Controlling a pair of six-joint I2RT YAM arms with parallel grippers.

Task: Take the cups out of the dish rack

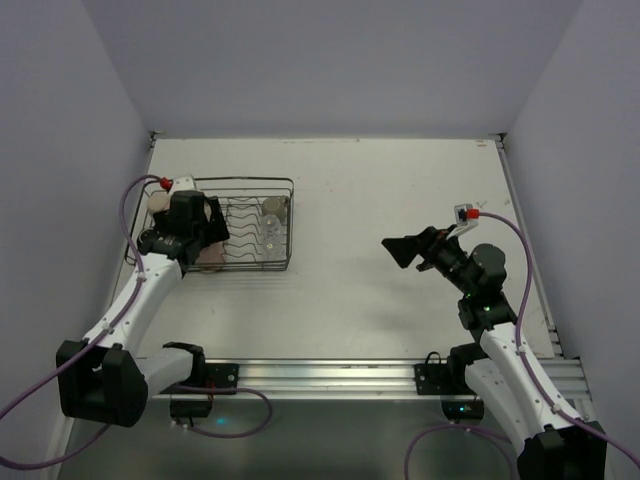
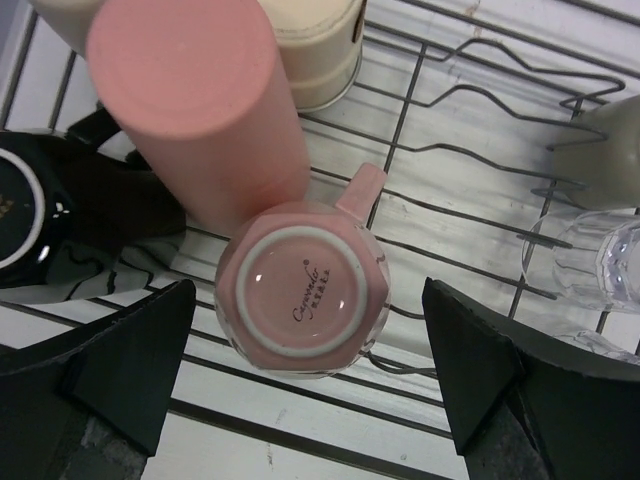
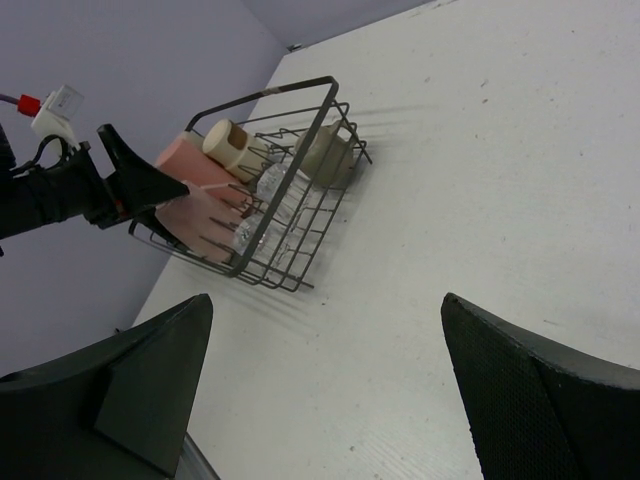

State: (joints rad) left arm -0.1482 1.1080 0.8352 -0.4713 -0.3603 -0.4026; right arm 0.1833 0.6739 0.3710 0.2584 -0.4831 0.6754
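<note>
- the left gripper [image 2: 307, 322] hangs over the pink mug [image 2: 300, 300] with its jaws spread wide on either side, touching nothing; it looks lined up for a grasp.
- the mug sits base-up, as if to drain, in the dish rack [image 1: 262, 183] at the left of the overhead frame, beside the salmon tumbler [image 2: 195, 110].
- the right gripper [image 3: 325, 370], also spread and empty, hovers at centre right, well apart from the rack.

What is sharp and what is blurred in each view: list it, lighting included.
Top external: soft, even light, only a faint shadow at the dish rack. Left wrist: pink mug sharp, salmon tumbler softer near the lens, left gripper fingers blurred. Right wrist: right gripper fingers dark and blurred, rack sharp, scene tilted.
</note>
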